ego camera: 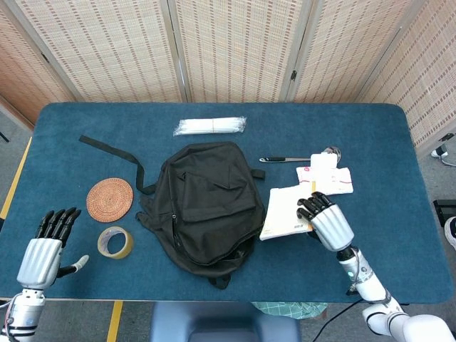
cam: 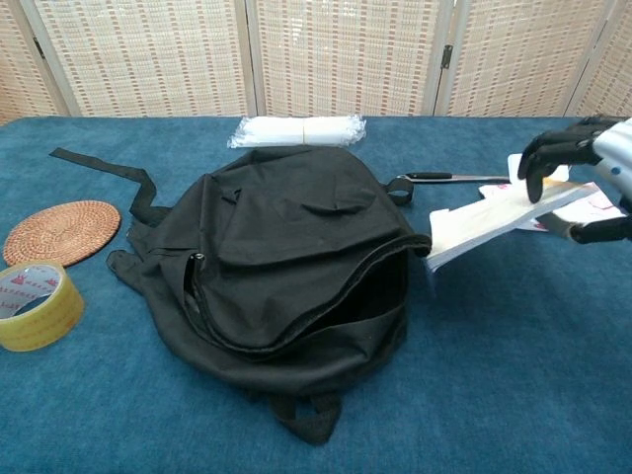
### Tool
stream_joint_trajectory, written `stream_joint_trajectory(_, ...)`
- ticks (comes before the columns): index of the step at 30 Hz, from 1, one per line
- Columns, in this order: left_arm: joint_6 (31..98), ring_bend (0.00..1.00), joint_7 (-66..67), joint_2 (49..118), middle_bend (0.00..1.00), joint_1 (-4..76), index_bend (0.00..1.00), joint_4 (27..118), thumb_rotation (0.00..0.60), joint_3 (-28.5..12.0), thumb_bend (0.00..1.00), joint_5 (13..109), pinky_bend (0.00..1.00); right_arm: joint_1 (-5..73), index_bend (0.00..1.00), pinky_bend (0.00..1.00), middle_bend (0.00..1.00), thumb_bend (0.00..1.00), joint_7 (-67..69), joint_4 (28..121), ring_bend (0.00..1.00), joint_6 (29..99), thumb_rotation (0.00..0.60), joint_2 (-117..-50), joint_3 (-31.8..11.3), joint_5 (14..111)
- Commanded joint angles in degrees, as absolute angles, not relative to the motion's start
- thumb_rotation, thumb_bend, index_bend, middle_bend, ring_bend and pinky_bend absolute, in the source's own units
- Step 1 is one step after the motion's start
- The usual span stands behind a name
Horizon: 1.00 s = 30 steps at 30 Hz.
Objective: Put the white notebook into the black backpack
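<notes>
Step in hand, by my read: notebook [cam: 491, 221] lifted and tilted, low edge toward the bag [ego camera: 206, 206], not yet inside. The bag's opening gapes on the side facing the notebook; in chest view the dark gap sits under the raised flap, just beside the notebook's near corner. To do it well: keep the low edge leading, aim it under the flap, not on top of it, and slide in flat w/o snagging the zip edge. Flap looks soft, so expect it to sag; go slow, and don't let go until most of the cover is in. Your right hand [ego camera: 326, 219] has the notebook pinched at its far end, fingers [cam: 545, 153] curled over the top face, thumb underneath per chest view; grip is near one edge only, so the book may pivot or slip if you push hard. Notebook is off the table [ego camera: 385, 178], btwn bag and the white packet [ego camera: 326, 178], clear of the spoon [ego camera: 288, 159] behind it. Your left hand [ego camera: 46, 248] is at the near left table edge, holding nothing, fingers straight and apart, thumb out to the side, near the tape [ego camera: 115, 242] but not touching it. Could use it to hold the flap up, if reach allows. Coaster [ego camera: 110, 199] and wrapped bundle [ego camera: 211, 126] well apart from the work, no obstruction.
</notes>
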<state>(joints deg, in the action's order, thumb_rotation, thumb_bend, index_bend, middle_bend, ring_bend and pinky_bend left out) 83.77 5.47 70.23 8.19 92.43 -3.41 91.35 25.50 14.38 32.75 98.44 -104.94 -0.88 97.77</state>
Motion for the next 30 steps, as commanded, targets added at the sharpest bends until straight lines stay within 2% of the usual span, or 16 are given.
stream_joint_trajectory(1,79.4,0.09,5.6,68.8,0.1,12.2,0.11,93.7,0.6,-4.4,0.22,93.0,0.0,24.7,0.78,0.33,0.45,0.45,14.1,34.1,0.45,103.4,0.6,-102.0,-3.6,96.6)
stream_joint_trajectory(9,68.1,0.1,6.9,67.9,0.1,21.4,0.14,96.1,0.6,-5.4,0.22,94.5,0.0,24.7,0.79,0.33,0.46,0.45,9.8,42.0,0.45,109.7,0.6,-94.2,-7.6,95.7)
stream_joint_trajectory(17,56.0,0.1,5.3,69.5,0.1,29.5,0.19,99.3,0.6,-3.9,0.22,94.5,0.0,23.3,0.79,0.33,0.46,0.45,4.2,52.1,0.45,110.7,0.6,-87.9,-8.4,96.0)
stream_joint_trajectory(30,45.6,0.1,5.1,82.0,0.1,37.7,0.23,95.2,0.6,-5.2,0.22,86.4,0.0,22.5,0.79,0.33,0.46,0.45,3.2,53.8,0.45,108.6,0.6,-87.0,-8.4,96.1)
